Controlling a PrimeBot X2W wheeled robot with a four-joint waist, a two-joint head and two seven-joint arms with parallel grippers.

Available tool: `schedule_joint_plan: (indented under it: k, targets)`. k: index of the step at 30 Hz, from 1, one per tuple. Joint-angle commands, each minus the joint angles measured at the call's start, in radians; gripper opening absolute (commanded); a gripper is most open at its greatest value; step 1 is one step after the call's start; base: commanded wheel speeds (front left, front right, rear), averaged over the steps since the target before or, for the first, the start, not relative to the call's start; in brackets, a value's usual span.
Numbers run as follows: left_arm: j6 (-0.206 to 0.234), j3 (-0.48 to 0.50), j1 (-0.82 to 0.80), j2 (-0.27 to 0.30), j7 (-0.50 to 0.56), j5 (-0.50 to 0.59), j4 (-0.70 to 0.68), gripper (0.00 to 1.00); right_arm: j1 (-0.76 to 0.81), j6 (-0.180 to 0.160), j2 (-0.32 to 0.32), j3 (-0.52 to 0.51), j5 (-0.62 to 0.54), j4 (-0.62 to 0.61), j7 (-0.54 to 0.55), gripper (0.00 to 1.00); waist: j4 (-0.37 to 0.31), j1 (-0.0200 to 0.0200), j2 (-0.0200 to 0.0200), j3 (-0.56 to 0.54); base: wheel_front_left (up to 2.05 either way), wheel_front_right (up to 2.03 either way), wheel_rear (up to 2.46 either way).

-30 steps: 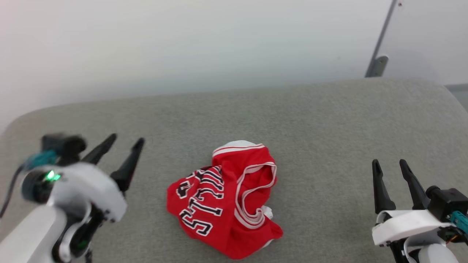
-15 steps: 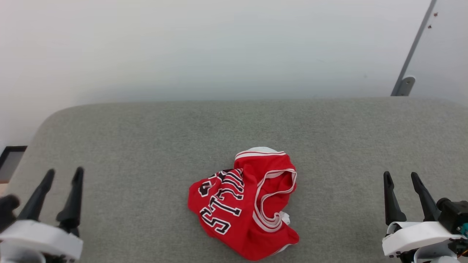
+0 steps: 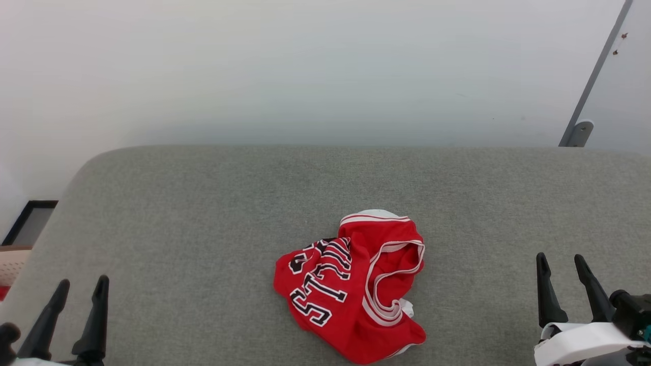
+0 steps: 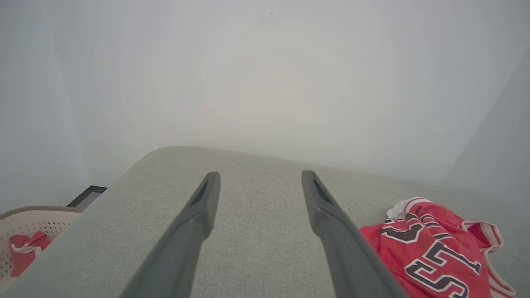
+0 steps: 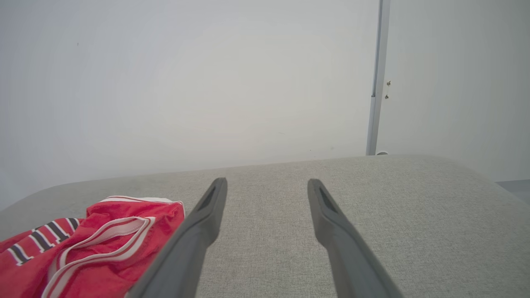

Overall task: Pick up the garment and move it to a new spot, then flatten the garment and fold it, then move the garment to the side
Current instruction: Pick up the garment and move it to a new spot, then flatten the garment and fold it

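Observation:
The garment (image 3: 351, 290), a red jersey with white-and-red striped trim and black white-outlined lettering, lies crumpled in a heap near the front middle of the grey padded surface (image 3: 203, 203). My left gripper (image 3: 81, 283) stands open at the lower left, well apart from the heap, nothing between its fingers. My right gripper (image 3: 560, 259) stands open at the lower right, also apart from it. In the left wrist view the garment (image 4: 434, 248) lies right of the open left gripper (image 4: 258, 176). In the right wrist view the garment (image 5: 83, 244) lies left of the open right gripper (image 5: 267, 182).
A beige lattice basket (image 4: 25, 227) with a red-and-white cloth bundle (image 4: 27, 250) stands beyond the surface's left edge. A pale wall (image 3: 305, 76) rises behind the surface. A grey metal post (image 3: 592, 76) runs down the wall at the far right.
The head camera has shifted, so the whole picture has slid. My left arm has dropped back from a raised, tilted pose to the lower left corner. The garment lies as before.

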Motion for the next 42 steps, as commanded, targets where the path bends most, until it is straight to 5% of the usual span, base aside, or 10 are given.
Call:
schedule_joint_plan:
  k: [1,21,42]
  targets:
    - [-0.012,0.011,0.013,-0.01,0.001,0.011,0.006,1.0,0.014,-0.001,0.004,-0.006,0.001,-0.004,-0.005,1.0,0.003,0.0,0.0,0.0,0.0,0.0,0.0]
    - [-0.044,0.067,0.025,-0.059,0.0,0.049,0.012,1.0,-0.002,-0.001,0.001,0.033,0.019,0.015,-0.005,1.0,0.027,0.0,0.0,0.013,0.0,0.0,0.0]
    - [-0.084,0.104,-0.017,-0.222,0.0,0.151,-0.04,1.0,-0.293,-0.001,-0.099,0.191,0.098,0.157,0.214,1.0,0.233,0.0,0.0,0.129,0.0,0.0,0.0]
